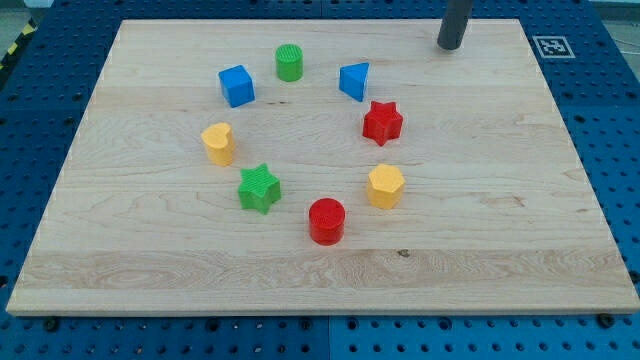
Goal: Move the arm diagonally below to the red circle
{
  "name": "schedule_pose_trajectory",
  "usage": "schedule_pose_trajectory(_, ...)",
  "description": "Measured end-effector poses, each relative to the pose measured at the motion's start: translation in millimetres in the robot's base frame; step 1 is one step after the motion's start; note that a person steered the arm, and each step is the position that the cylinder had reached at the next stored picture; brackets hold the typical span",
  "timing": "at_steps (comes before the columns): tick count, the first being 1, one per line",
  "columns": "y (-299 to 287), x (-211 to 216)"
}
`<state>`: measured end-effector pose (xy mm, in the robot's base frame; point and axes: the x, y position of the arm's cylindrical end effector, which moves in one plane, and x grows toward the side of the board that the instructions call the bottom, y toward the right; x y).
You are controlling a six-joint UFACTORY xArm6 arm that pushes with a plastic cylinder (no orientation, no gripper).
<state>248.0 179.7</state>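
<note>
My tip [449, 45], a bare dark rod end gripping nothing, is resting on the wooden board [520, 200]; the red plastic circle block [326, 220] is sitting well below-left of it, untouched.

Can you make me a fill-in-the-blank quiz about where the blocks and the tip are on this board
1. My tip is near the view's top ____ corner of the board.
2. The block closest to the view's bottom is the red ____.
3. Between the blue cube and the blue triangle stands the ____ cylinder.
4. Just to the view's right of the green star and the red circle sits the ____ hexagon.

Missing words: right; circle; green; yellow
</note>
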Motion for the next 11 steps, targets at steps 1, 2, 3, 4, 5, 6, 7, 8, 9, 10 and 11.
schedule_pose_trajectory(1, 0.0, 6.5)
schedule_pose_trajectory(2, -14.6, 14.8)
schedule_pose_trajectory(3, -21.3, 45.8)
schedule_pose_trajectory(4, -28.8, 74.6)
schedule_pose_trajectory(5, -30.5, 105.8)
schedule_pose_trajectory(6, -32.2, 144.3)
schedule_pose_trajectory(7, -36.4, 186.8)
schedule_pose_trajectory(8, -39.9, 228.7)
schedule_pose_trajectory(9, -48.5, 265.7)
schedule_pose_trajectory(10, -75.6, 290.0)
schedule_pose_trajectory(11, -119.9, 307.2)
